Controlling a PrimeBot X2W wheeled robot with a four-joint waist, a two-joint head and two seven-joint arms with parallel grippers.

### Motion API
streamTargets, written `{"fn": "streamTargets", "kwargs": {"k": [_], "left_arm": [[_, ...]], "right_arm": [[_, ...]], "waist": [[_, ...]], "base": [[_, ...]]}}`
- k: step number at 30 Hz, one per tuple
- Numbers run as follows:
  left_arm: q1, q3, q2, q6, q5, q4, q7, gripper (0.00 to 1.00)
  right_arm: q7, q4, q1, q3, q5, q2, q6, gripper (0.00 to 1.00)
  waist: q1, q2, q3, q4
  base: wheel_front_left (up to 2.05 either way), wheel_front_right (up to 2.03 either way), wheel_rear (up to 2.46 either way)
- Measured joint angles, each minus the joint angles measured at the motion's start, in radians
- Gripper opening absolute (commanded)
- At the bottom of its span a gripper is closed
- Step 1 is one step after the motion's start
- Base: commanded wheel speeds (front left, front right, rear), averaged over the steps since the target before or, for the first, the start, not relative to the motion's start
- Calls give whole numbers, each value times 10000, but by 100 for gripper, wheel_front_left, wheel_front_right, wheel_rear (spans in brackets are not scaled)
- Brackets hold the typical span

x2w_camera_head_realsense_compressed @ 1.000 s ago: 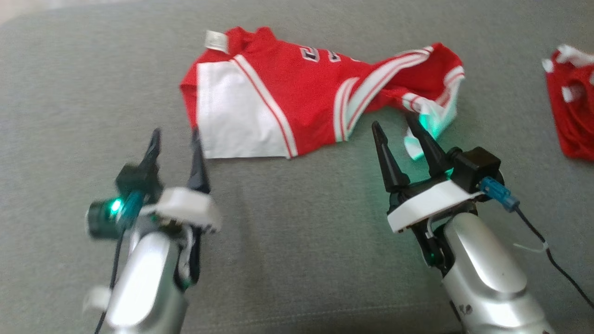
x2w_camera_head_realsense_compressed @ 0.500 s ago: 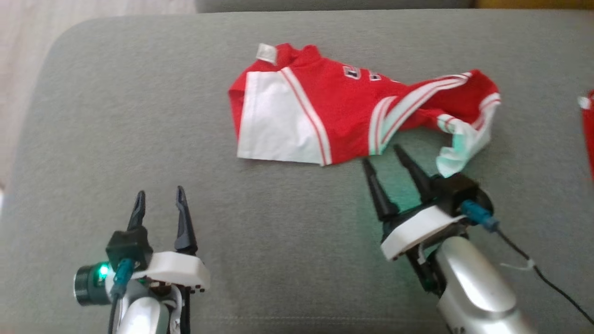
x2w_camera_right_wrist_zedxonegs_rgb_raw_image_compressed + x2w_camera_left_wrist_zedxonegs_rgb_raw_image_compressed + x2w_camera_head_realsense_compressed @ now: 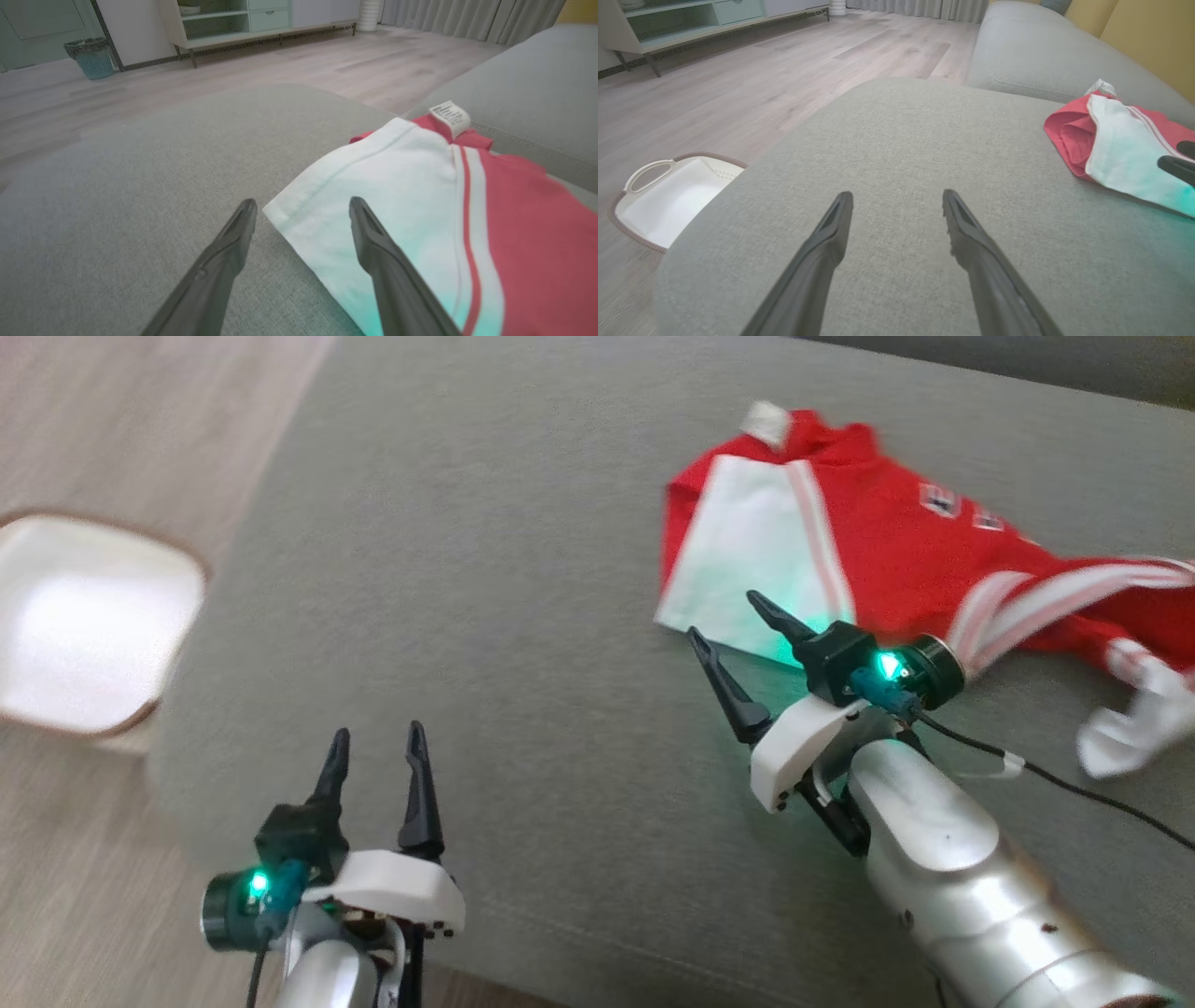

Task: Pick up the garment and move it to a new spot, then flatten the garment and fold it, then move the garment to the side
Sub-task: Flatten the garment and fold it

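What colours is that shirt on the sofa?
The shirt is red with white panels and stripes, clearest in the head view.

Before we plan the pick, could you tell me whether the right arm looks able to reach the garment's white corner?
Probably yes: the right tool is open near the garment, whose white corner shows between its fingers in the right wrist view; nothing lies in the way.

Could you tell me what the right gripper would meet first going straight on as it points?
Most likely the white corner of the garment, lying ahead between the open fingers of the right gripper; how high it hovers is unclear.
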Motion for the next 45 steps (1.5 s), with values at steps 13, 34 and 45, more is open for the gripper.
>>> {"fn": "streamTargets", "kwargs": {"k": [13, 34, 45], "left_arm": [[-65, -884, -15, 77, -370, -174, 2, 100], [-90, -675, -17, -125, -169, 40, 2, 100], [-292, -775, -13, -456, -161, 240, 2, 100]], "right_arm": [[42, 2579, -1347, -546, -575, -42, 0, 100], [-2, -274, -561, -959, 299, -65, 0, 0], [-2, -1806, 520, 821, 1373, -115, 0, 0]], "waist": [[0, 0, 823, 1506], [0, 0, 206, 148], [0, 0, -677, -1212]], "base": [[0, 0, 0], [0, 0, 0], [0, 0, 0]]}}
